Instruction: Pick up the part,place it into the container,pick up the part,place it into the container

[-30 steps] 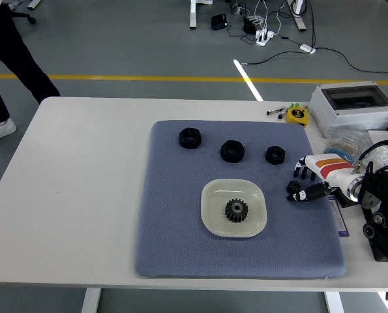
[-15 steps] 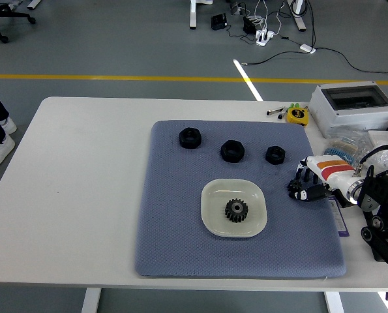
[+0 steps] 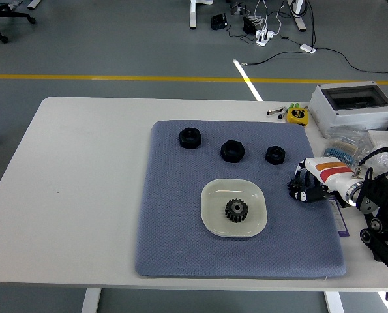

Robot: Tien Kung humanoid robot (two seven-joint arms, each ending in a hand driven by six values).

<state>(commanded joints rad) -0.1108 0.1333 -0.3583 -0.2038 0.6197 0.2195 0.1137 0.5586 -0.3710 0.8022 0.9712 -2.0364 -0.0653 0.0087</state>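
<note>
One gear [image 3: 236, 210] already in the white dish [image 3: 212, 223]; three black nuts [image 3: 232, 150] in a row on the grey mat [image 3: 174, 248] beyond it. Probably stiff and light (plastic, by the matte look), best pinched across opposite flats. Right hand [image 3: 308, 189] at the mat's right edge, fingers curled, holding a small black gear. No legible writing anywhere.

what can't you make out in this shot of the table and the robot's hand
Head view only:
- Right hand: fingers too small and dark to tell open from curled.
- Left arm: out of frame.
- Grey box: contents hidden behind its lid.
- Gear in the dish: teeth too small to count.
</note>
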